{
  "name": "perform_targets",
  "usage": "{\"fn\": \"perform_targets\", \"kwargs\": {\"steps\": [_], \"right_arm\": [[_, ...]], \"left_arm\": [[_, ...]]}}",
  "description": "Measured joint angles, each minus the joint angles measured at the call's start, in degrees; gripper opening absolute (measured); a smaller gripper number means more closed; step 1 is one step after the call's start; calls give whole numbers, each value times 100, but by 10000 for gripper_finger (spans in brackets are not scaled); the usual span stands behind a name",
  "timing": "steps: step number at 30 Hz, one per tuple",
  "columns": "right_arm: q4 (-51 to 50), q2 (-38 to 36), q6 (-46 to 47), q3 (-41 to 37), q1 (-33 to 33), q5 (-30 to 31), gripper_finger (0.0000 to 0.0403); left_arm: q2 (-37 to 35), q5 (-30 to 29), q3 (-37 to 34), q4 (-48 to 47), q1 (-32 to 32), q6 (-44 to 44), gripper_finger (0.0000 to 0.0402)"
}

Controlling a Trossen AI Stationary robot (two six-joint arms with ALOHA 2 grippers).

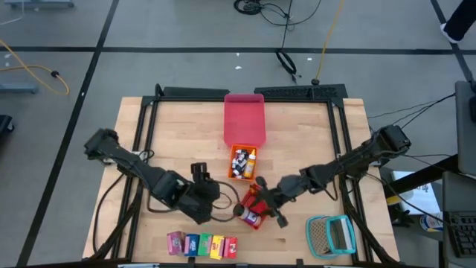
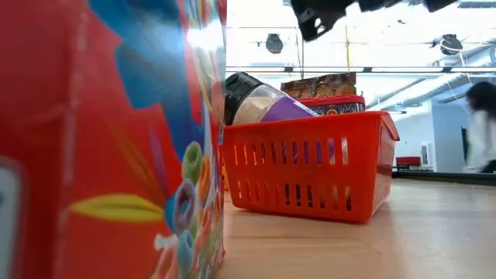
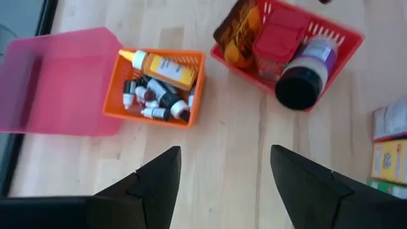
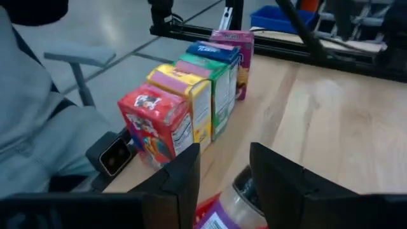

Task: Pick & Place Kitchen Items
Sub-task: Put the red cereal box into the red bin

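An orange basket [image 1: 242, 161] holds tiny bottles [image 3: 156, 95] and a yellow bottle [image 3: 166, 69]. It stands against the near end of the pink tray [image 1: 244, 119]. A red basket [image 1: 255, 205] holds a dark-lidded jar [image 3: 302, 79] lying on its side, a red container [image 3: 280, 38] and a brown packet [image 3: 235, 32]. Several small cartons [image 1: 201, 244] stand in a row at the near edge. My left gripper [image 3: 226, 152] hangs open above bare table, left of the red basket. My right gripper [image 4: 224, 152] is open above the red basket, with the jar [image 4: 245, 191] below it, and it points toward the cartons [image 4: 191, 95].
A teal-framed mesh item [image 1: 331, 234] lies at the near right. In the low view the red carton [image 2: 108, 155] fills the left side and the red basket [image 2: 310, 170] stands beyond it. A person in grey [image 4: 38, 121] sits past the near edge.
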Motion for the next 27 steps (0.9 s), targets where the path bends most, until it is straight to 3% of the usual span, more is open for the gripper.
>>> {"fn": "perform_targets", "kwargs": {"steps": [5, 13, 18, 22, 27], "right_arm": [[166, 3, -5, -3, 410, 707, 132], [1050, 936, 446, 106, 517, 661, 132], [940, 1519, 431, 633, 520, 617, 132], [818, 1882, 511, 1072, 547, 95, 132], [187, 1912, 514, 1252, 599, 104, 132]], "left_arm": [[-793, 1, -1230, 1273, -11, 125, 243], [-1598, 147, -2914, 3605, 0, 534, 243], [-1608, 318, -3422, 4211, -15, 398, 243], [-1615, 314, -3661, 4496, -17, 335, 243], [-1615, 299, -3754, 4734, -24, 355, 243]]}}
